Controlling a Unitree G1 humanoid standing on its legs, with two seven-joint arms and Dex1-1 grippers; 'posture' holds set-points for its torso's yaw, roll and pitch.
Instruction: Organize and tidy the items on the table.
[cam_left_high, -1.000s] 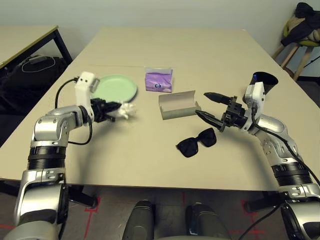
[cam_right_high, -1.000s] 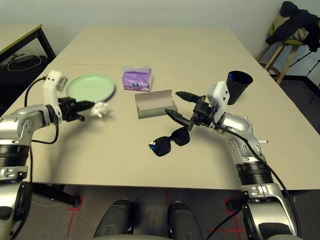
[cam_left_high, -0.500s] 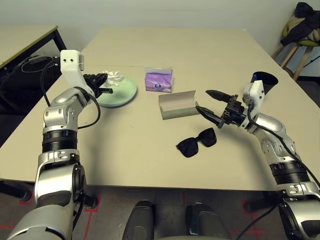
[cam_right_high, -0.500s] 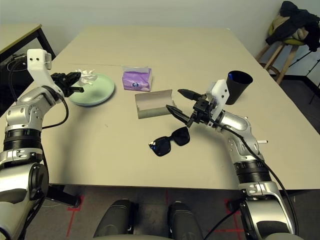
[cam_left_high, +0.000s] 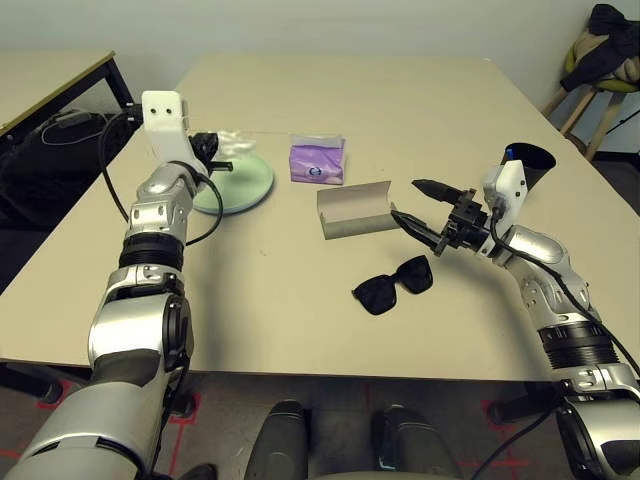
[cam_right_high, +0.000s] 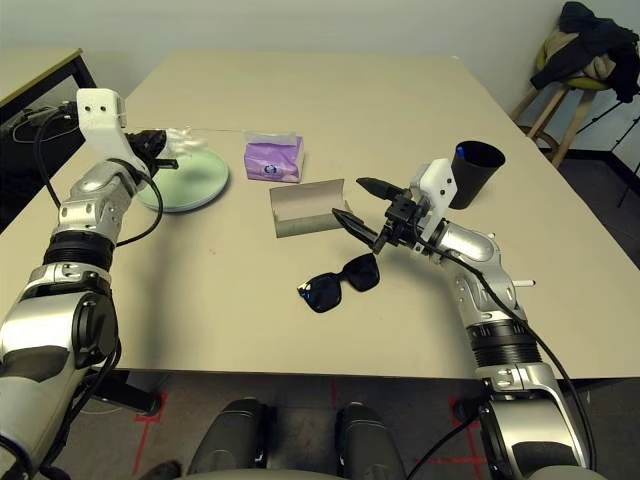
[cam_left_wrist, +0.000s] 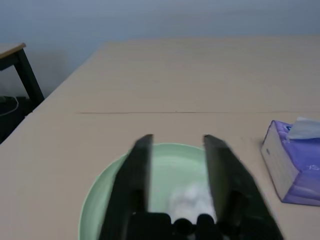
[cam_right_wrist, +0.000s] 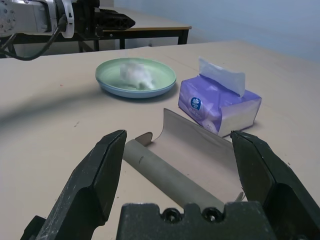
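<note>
Tissue: the crumpled white tissue (cam_right_wrist: 134, 73) is falling toward the round mint green plate (cam_right_wrist: 165, 81), clear of both grippers.
Plates: the mint green plate sits on a pale blue plate (cam_right_wrist: 116, 91) whose rim shows beneath it, on the left part of the table.
Left gripper: the left gripper (cam_left_wrist: 176, 150) hangs above the plate with its two black fingers apart and nothing between them; the tissue is falling below the gap.
Tissue pack: the purple tissue pack (cam_left_high: 317, 160) stands just beside the plates, a white sheet poking from its top.
Glasses case: the open grey glasses case (cam_left_high: 357, 210) lies near the table's middle.
Right gripper: the right gripper (cam_left_high: 420, 210), fingers spread wide and empty, is just beside the case.
Sunglasses: the black sunglasses (cam_left_high: 393, 283) lie near the front edge, below the case.
Cup: the black cup (cam_right_high: 476, 173) stands behind the right arm.
Table: large light beige table (cam_left_high: 400, 100).
</note>
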